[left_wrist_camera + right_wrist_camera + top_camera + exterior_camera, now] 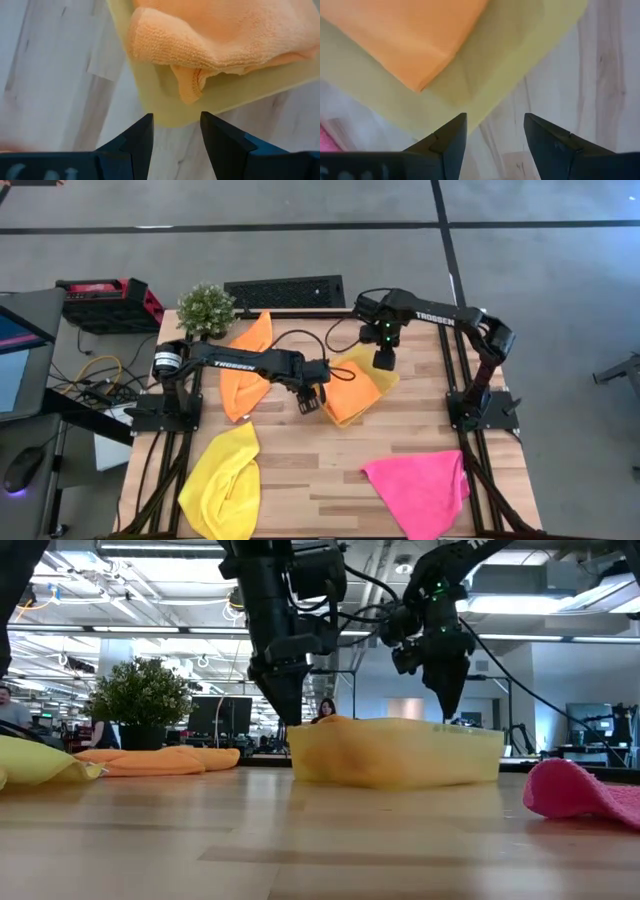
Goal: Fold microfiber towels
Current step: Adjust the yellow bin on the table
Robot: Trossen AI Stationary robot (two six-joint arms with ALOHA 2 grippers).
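Microfiber towels: one orange towel (352,393) lay folded in the tray (384,372) — three others unfolded; left gripper (309,404) and right gripper (384,363) fingers open, empty.

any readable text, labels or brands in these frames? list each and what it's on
"TROSSEN" on the right arm's link, high view.
"TROSSEN" on the left arm's link, high view, small but legible.
Small dark print near the top edge of the yellow tray, low view: too small to read.
Pale marks on the left wrist mount, left wrist view: cut off and blurred, unreadable.
Nothing legible on the towels.
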